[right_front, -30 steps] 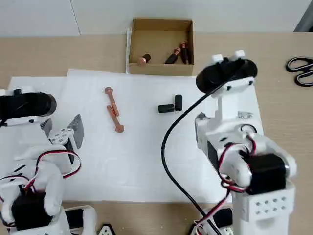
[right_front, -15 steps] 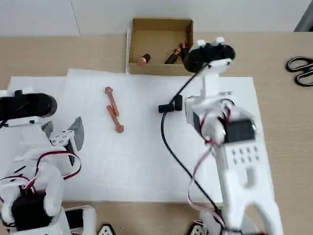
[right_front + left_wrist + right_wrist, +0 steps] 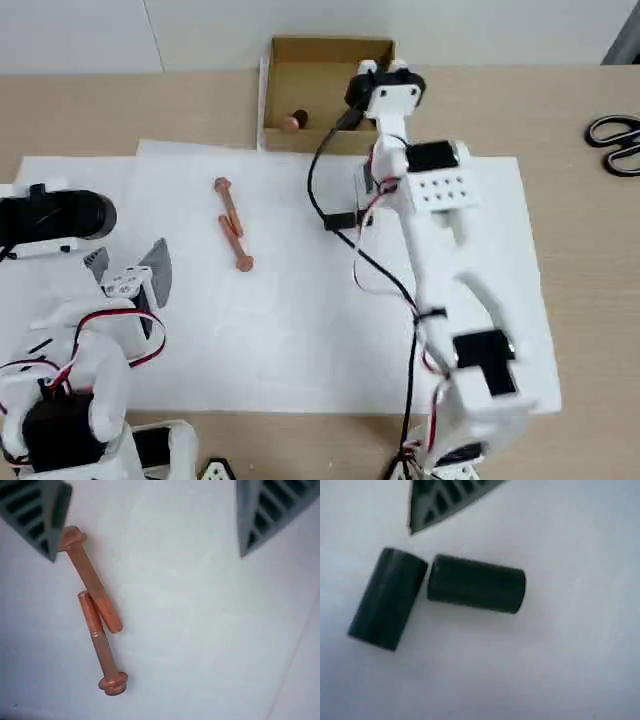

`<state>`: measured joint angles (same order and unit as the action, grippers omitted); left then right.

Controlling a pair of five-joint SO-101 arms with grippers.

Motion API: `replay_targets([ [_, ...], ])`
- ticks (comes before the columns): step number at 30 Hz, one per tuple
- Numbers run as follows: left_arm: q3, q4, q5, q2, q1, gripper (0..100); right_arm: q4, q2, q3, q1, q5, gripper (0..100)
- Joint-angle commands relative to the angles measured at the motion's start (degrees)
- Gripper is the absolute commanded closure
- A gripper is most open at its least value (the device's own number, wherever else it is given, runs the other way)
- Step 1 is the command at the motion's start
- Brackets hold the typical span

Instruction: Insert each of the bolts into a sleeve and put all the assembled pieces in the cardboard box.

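Note:
Two copper bolts (image 3: 232,222) lie touching on the white sheet; in the left wrist view they are one bolt (image 3: 92,582) and another bolt (image 3: 102,647). My left gripper (image 3: 147,555) hangs open above them, and stands at the sheet's left side (image 3: 130,272). Two black sleeves, sleeve (image 3: 387,597) and sleeve (image 3: 476,583), lie end to side below my right gripper (image 3: 362,200), which is open with one finger (image 3: 445,502) showing. In the high view one sleeve (image 3: 340,220) peeks out beside the right arm. The cardboard box (image 3: 330,45) holds an assembled piece (image 3: 293,122).
The right arm (image 3: 430,190) stretches from the table's front to the box's front edge, covering part of the box's inside. Black scissors (image 3: 615,140) lie at the far right on the bare table. The white sheet (image 3: 280,320) has free room in its middle.
The right arm has stretched forward and leftward from the right side, and its gripper now hangs over the two sleeves. The left arm has kept still.

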<state>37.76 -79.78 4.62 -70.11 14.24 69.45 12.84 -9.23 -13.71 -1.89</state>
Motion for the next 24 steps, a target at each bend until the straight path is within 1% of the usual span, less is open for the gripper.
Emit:
replay_targets([
  [1, -1.9, -0.3, -0.3, -0.5, -0.1, 78, 2.0, 5.3, -8.6, -0.2, -2.9, 79.0],
  [7, -1.0, 0.0, -0.3, -0.5, -0.1, 78, 3.4, 11.4, -12.7, -2.2, -8.2, 79.0],
  [13, -1.1, -0.1, -0.3, -0.5, -0.1, 78, 2.5, 13.4, -13.0, -4.9, -8.2, 79.0],
  [24, -1.1, -0.2, -0.3, -0.5, -0.1, 78, -0.2, 16.9, -13.0, -4.4, -8.0, 79.0],
])
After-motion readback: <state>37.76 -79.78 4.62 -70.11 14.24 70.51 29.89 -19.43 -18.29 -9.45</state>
